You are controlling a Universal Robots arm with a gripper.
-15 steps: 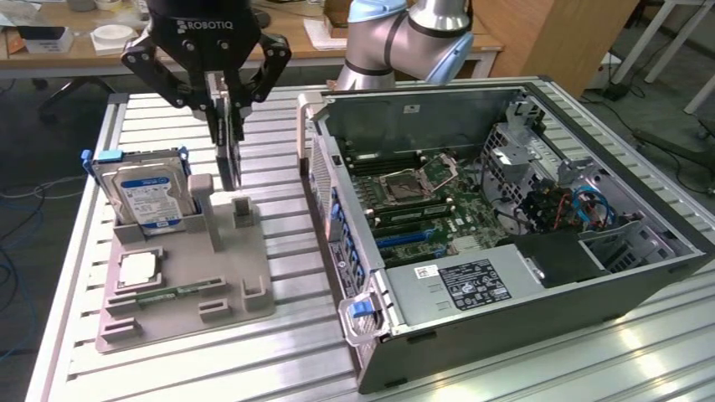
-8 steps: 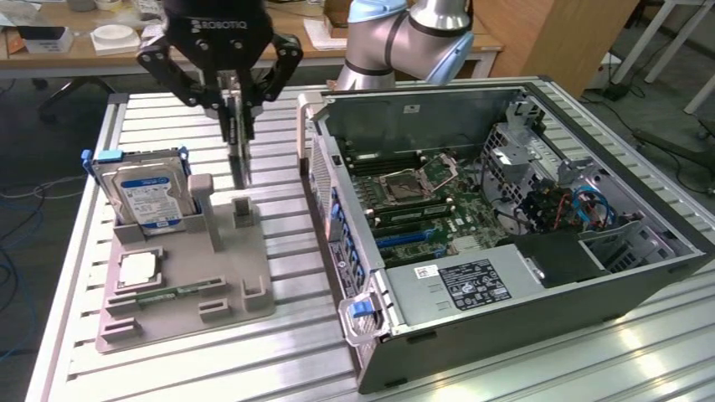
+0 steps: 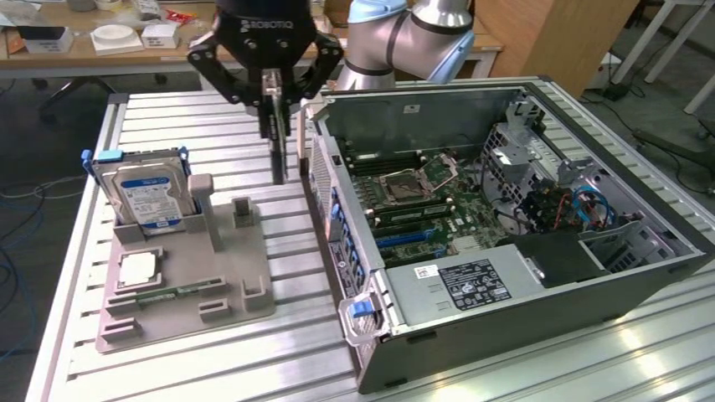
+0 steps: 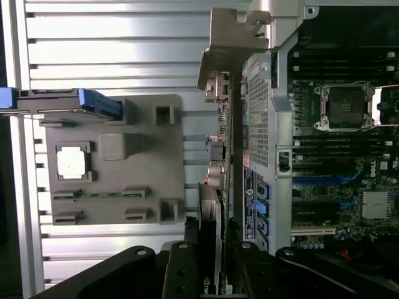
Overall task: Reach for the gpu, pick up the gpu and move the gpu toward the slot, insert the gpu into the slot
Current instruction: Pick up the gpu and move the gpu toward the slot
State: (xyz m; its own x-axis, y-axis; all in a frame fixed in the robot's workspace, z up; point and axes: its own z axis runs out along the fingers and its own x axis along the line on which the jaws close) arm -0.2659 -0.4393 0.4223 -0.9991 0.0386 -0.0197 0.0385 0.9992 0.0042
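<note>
The gpu (image 3: 275,138), a thin dark blade with a metal bracket (image 4: 234,37), hangs edge-on at upper centre. My gripper (image 3: 281,99) pinches it with fingers partly closed, above the ribbed table (image 3: 201,126) beside the open case (image 3: 537,322).

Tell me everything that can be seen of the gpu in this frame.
The gpu is a thin, flat dark card seen edge-on, with a narrow silver metal end bracket on one side. It hangs upright, clamped between the fingers of the tool, lifted off the table between the grey parts fixture and the open computer case. The bracket sits close to the case wall; contact cannot be told. It is not in the blue slot.
</note>
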